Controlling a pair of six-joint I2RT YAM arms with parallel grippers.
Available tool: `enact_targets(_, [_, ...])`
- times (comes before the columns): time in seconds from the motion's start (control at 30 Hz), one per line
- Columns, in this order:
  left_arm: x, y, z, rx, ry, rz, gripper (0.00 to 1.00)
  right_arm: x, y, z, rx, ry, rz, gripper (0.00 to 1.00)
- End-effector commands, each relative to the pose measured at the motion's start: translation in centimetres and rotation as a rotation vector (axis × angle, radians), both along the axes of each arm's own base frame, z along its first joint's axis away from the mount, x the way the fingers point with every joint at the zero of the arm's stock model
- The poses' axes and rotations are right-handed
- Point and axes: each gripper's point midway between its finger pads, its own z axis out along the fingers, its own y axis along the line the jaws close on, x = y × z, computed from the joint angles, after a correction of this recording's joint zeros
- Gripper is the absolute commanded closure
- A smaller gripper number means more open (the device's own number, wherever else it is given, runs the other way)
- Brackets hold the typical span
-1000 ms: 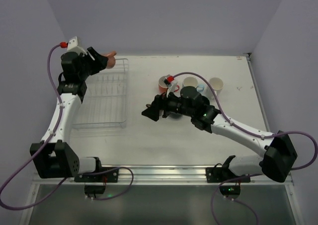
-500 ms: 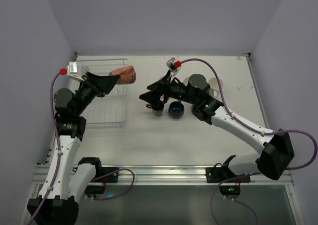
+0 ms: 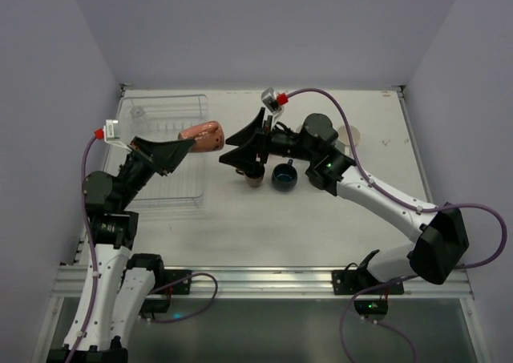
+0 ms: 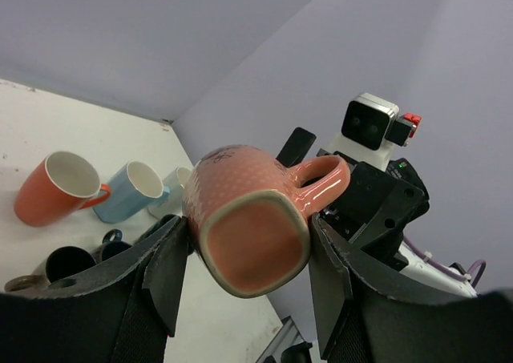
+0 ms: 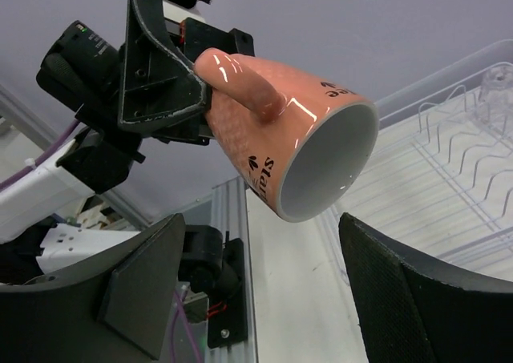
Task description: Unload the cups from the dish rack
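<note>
L gripper (image 4: 250,260) clamps pink mug (image 4: 240,207) — R gripper (image 5: 268,299) spread.

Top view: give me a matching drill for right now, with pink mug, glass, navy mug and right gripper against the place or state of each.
1 pink mug
2 glass
3 navy mug
4 right gripper

a open
b in the rack
c on the table
d held in the left gripper

Pairs: 1-d, 2-b, 3-c, 4-a
</note>
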Motion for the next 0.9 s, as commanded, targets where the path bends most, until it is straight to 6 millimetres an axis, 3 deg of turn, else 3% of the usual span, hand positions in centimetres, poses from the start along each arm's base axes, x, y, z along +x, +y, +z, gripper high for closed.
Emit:
enact_targets(0.0, [-1.9,-1.2,1.1,-0.046,0.013,-0.111,0.99,-1.0,0.4,2.7,0.068,-0.060,0.072,0.21])
enact_targets(0.4, [-2.3,-2.8,-0.6,-0.069,0.042,-0.199,0.96,-1.5,1.9,3.5,0.138,-0.009,0.193,0.36])
enact_targets(0.5, [-2.3,-3.0,-0.8,-0.071,0.046,-0.201,0.95,-1.4,2.1,3.3,0.143,0.004,0.192,0.52])
enact_targets(0.53, [-2.3,-3.1,-0.8,-0.071,0.043,-0.203,0.94,-1.4,2.0,3.5,0.151,0.004,0.190,0.63])
enact_targets(0.6, [-2.1,-3.1,-1.0,-0.062,0.045,-0.200,0.81,-1.4,1.7,2.8,0.153,0.021,0.171,0.81])
enact_targets(0.63, [-2.1,-3.0,-1.0,-0.056,0.045,-0.196,0.81,-1.2,1.7,2.8,0.155,0.019,0.164,0.81])
enact_targets(0.67, [-1.8,-3.0,-1.2,-0.029,0.032,-0.180,0.62,-1.3,1.4,2.5,0.143,0.033,0.152,0.88])
enact_targets(0.7, [-1.7,-2.9,-1.2,-0.006,0.026,-0.166,0.51,-1.3,1.3,2.0,0.131,0.027,0.139,0.91])
enact_targets(0.73, [-1.0,-2.5,-1.5,0.053,0.028,-0.120,0.30,-1.4,1.0,1.2,0.100,0.033,0.119,0.94])
enact_targets(0.83, [0.3,-1.3,-2.3,0.154,0.090,-0.013,0.09,-1.0,0.3,-1.0,0.023,0.060,0.058,0.98])
enact_targets(0.87, [0.6,-0.8,-2.8,0.224,0.078,0.021,0.04,-0.9,-0.4,-2.6,-0.036,0.105,0.014,0.98])
